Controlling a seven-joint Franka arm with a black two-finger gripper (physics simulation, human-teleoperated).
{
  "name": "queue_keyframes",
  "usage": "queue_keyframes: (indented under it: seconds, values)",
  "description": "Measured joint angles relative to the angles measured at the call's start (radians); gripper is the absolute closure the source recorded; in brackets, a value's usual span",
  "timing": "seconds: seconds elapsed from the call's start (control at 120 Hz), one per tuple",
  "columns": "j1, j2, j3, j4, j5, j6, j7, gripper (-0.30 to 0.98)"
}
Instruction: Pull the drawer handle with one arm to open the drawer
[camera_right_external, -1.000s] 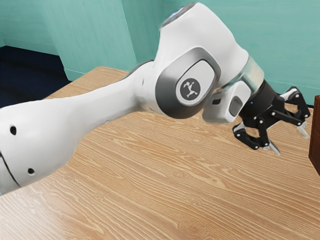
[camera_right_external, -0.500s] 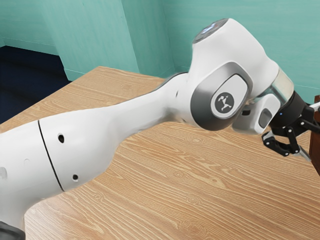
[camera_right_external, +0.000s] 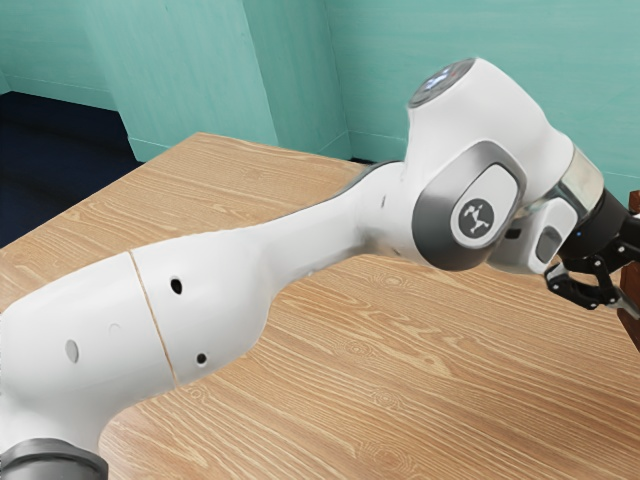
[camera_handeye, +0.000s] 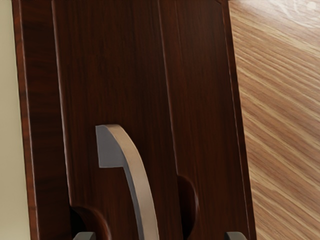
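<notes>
At the exterior view's right edge my gripper (camera_right_external: 608, 280) is partly cut off, beside the dark brown cabinet (camera_right_external: 633, 325). Two grey fingertips stand wide apart at the lower edge of the wrist view, so the gripper (camera_handeye: 160, 236) is open. A curved metal handle (camera_handeye: 139, 187) projects from the dark wood drawer front (camera_handeye: 112, 65). Its lower part runs down between the spread fingertips, and neither is seen touching it. The drawer front sits within the cabinet, with no visible gap pulled out.
Rounded dark cutouts (camera_handeye: 188, 206) lie in the wood on both sides of the handle. The light wood table (camera_right_external: 400, 380) spreads below the arm and beside the cabinet. Teal walls (camera_right_external: 440, 70) rise behind.
My arm has reached toward the exterior view's right and slightly down, bringing the gripper up to the cabinet and partly out of that view. The cabinet has not visibly moved.
</notes>
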Motion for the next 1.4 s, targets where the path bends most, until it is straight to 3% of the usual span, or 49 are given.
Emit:
queue_keyframes:
  seconds: [0.167, 0.55, 1.4]
  values:
    - [0.005, 0.025, -0.011, 0.001, -0.001, 0.02, 0.017, 0.42]
    - [0.008, 0.03, -0.008, -0.017, -0.002, 0.054, 0.044, 0.68]
    - [0.079, -0.341, -0.005, -0.497, -0.031, 0.068, 0.086, 0.78]
